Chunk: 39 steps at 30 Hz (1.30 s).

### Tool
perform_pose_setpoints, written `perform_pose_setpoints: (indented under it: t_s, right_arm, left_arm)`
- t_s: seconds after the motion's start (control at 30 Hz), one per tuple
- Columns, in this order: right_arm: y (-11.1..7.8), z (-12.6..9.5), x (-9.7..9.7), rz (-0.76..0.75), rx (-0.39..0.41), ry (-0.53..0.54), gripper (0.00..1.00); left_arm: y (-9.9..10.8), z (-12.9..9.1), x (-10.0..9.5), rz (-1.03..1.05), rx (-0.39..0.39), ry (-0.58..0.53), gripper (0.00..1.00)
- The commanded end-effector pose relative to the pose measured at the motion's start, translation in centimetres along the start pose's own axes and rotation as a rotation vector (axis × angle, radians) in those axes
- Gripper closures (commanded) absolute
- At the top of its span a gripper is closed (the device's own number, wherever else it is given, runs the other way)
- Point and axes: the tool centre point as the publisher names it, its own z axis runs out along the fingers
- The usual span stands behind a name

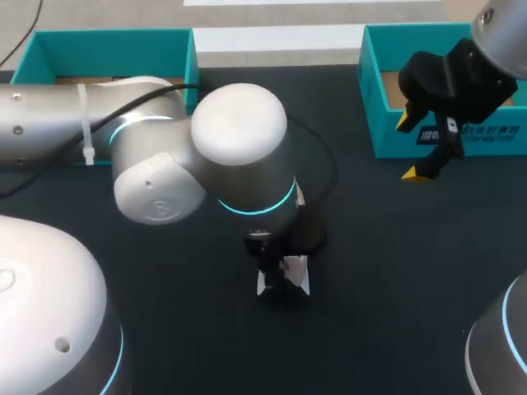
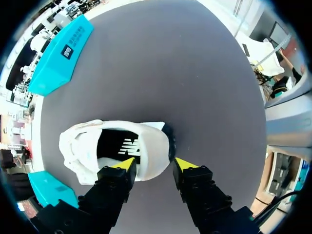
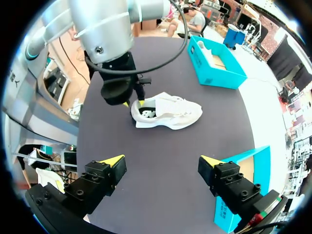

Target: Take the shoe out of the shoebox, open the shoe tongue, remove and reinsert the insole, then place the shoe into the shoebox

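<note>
A white sneaker (image 2: 80, 144) with a dark insole lies on its sole on the black table, toe pointing away from my left gripper (image 2: 153, 165). One yellow tip hangs over the inside of the heel opening and the other stands just outside the heel. A small gap still shows there, so the gripper is open. From the right wrist view, the sneaker (image 3: 168, 111) lies mid-table with the left gripper (image 3: 135, 103) down at its heel. In the head view my left arm hides most of the shoe (image 1: 298, 271). My right gripper (image 1: 412, 148) hovers open and empty beside the right shoebox (image 1: 387, 123).
Two teal shoeboxes stand at the table's back, one at the left (image 1: 115, 41) and the other at the right. In the right wrist view the far box (image 3: 214, 68) holds white paper, and the near box (image 3: 243, 163) is beside my right gripper (image 3: 162, 161).
</note>
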Motion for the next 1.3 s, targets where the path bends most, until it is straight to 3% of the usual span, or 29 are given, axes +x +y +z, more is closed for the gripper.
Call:
perform_pose_setpoints:
  t_s: [0.03,0.23,0.43,0.67,0.9,1.13,1.3]
  right_arm:
    - [0.2,0.1,-0.2,0.002,0.005,0.003,0.00]
    - [0.2,0.1,-0.2,0.002,0.005,0.003,0.00]
    - [0.2,0.1,-0.2,0.002,0.005,0.003,0.00]
    - [0.2,0.1,-0.2,0.002,0.005,0.003,0.00]
    - [0.2,0.1,-0.2,0.002,0.005,0.003,0.00]
    - [0.2,0.1,-0.2,0.002,0.005,0.003,0.00]
    - [0.2,0.1,-0.2,0.002,0.005,0.003,0.00]
  left_arm:
    - [-1.4,1.4,-0.1,-0.013,-0.021,0.009,0.47]
    - [-1.5,2.1,-0.1,-0.012,-0.033,0.005,0.40]
    - [-1.5,3.3,0.1,-0.016,-0.052,0.027,0.44]
    - [-1.5,4.1,0.7,-0.026,-0.072,0.030,0.36]
    - [-1.3,3.5,0.6,-0.028,-0.070,0.027,0.38]
    - [-1.2,4.4,0.5,-0.043,-0.090,0.051,0.47]
    - [-0.7,4.6,0.4,-0.042,-0.101,0.066,0.47]
